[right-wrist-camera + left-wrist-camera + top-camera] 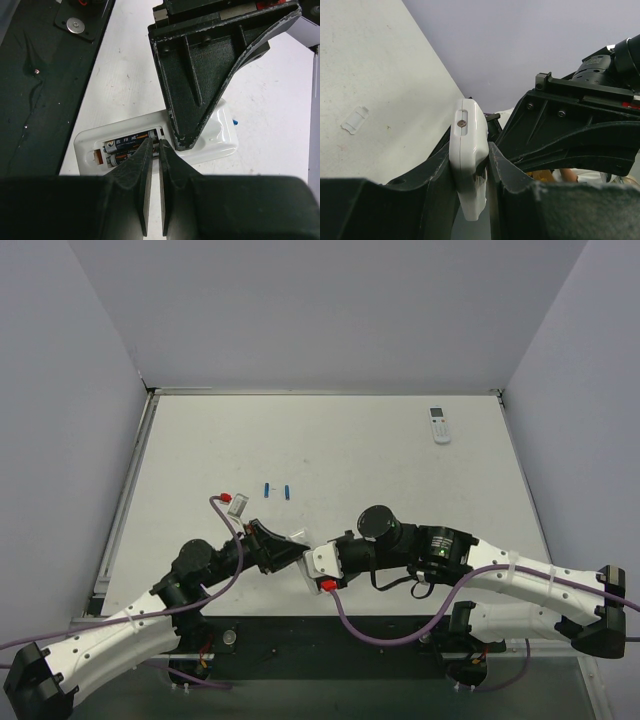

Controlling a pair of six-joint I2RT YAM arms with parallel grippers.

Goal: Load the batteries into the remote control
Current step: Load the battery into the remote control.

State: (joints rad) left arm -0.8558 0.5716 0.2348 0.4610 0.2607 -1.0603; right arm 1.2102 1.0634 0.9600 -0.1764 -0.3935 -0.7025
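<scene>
Right fingers [136, 175] pinched over white remote control [222, 134]; two dark batteries [127, 143] inside.

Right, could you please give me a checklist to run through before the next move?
1. Remote clamped in left gripper: ok.
2. Compartment open: ok.
3. Compartment free for the blue batteries: not ok, two dark cells lie in it.
4. Blue batteries within sight: ok, both lie apart from the arms.
5. Right gripper open: not ok, shut at the dark cells.
6. Right gripper holding a cell: cannot tell.
</scene>
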